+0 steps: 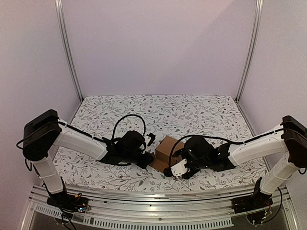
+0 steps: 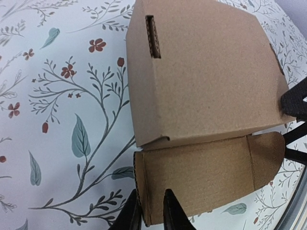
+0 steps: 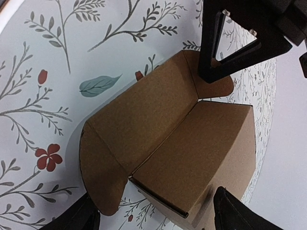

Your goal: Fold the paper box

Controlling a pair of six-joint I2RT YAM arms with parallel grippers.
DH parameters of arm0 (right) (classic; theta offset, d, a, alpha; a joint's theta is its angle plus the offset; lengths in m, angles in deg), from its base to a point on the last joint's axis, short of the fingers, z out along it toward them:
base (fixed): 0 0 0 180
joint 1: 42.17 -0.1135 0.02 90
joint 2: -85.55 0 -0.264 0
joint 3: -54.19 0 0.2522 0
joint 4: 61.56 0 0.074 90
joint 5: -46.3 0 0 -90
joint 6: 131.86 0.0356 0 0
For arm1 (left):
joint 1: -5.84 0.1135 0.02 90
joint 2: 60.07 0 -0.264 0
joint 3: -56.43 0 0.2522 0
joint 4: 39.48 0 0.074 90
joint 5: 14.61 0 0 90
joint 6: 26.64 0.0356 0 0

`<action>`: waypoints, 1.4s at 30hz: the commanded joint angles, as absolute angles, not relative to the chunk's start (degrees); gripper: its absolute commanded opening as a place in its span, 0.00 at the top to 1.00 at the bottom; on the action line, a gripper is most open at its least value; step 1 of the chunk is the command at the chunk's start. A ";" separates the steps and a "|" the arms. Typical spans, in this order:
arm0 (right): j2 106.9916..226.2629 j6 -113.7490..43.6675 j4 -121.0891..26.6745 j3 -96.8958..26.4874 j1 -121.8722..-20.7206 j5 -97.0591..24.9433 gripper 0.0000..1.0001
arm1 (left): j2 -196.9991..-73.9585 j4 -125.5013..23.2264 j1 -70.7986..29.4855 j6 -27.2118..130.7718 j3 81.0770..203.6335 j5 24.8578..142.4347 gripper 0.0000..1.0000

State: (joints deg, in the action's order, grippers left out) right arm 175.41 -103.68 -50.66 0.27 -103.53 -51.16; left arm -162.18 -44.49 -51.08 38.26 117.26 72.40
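Sitting near the front edge of the flower-printed counter, the paper box is flanked by both arms. In the left wrist view, the brown body is seen folded up into a blocky shape, and a narrow slot is cut near 1 corner. 1 long flap lies open, spread out flat from the body. A rounded tab is carried at its far end. A 2nd rounded tab is picked out at the other end in the right wrist view.

The left hand is nearly closed, and the end of that flap is pinched between its 2 fingers. The right hand is spread wide, and the box's body is framed between its 2 fingers. Nothing is gripped by it, and whether the cardboard is touched by either finger cannot be told. The open flap is turned toward the counter's near edge.
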 commanded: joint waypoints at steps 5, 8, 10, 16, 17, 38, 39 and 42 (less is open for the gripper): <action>177.07 -104.13 -54.08 -0.31 -104.77 -53.08 0.24 | -163.32 -44.82 -50.56 40.54 117.39 72.31 0.85; 177.45 -104.26 -54.03 -1.08 -104.79 -53.18 0.26 | -163.21 -45.83 -50.71 41.36 117.91 71.75 0.85; 177.57 -104.21 -53.88 -1.10 -104.79 -53.04 0.29 | -162.70 -45.67 -50.88 41.66 117.63 71.60 0.86; 177.61 -103.99 -53.53 -0.98 -104.79 -53.00 0.37 | -161.50 -44.39 -51.89 43.39 117.23 72.15 0.90; 177.64 -103.95 -53.52 -1.16 -104.79 -53.09 0.38 | -161.60 -44.47 -51.90 43.46 117.33 72.18 0.90; 178.16 -104.22 -50.69 -2.89 -105.46 -53.54 0.50 | -163.61 -46.30 -52.43 46.26 120.80 68.76 0.91; 178.18 -104.24 -50.57 -2.90 -105.52 -53.60 0.51 | -163.71 -46.30 -52.43 46.42 120.89 68.72 0.91; 178.25 -104.26 -50.40 -3.05 -105.54 -53.71 0.55 | -163.91 -46.45 -52.43 46.79 121.18 68.65 0.92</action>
State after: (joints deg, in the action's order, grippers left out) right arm 176.92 -104.22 -51.81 -1.74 -105.04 -53.57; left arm -162.48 -45.41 -51.89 45.27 119.92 69.08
